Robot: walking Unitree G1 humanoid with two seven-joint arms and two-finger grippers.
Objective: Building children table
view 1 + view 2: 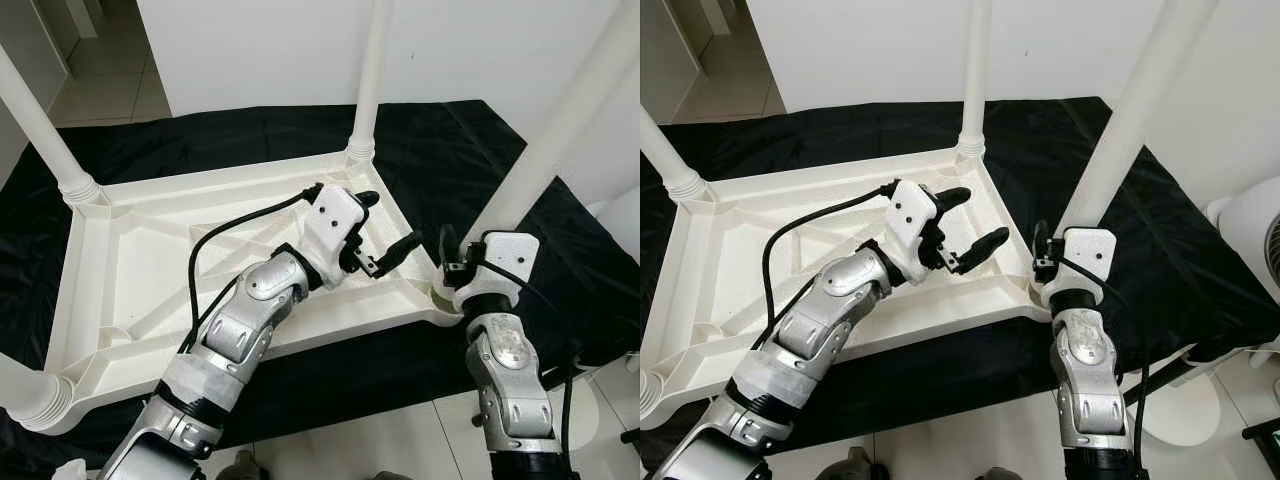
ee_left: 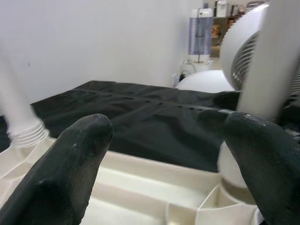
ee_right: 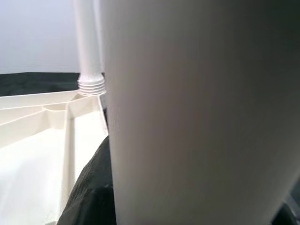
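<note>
A fan (image 1: 1250, 250) stands beside the black cloth (image 1: 250, 140). The table top (image 1: 120, 270) lies upside down, legs up. The left gripper (image 1: 385, 232) hovers wide open; the right gripper (image 1: 447, 262) clamps the near leg (image 1: 560, 130).

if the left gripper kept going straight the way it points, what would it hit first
Probably the near-right table leg. The left gripper, open above the upturned tabletop, points toward it, though depth is unclear.
</note>
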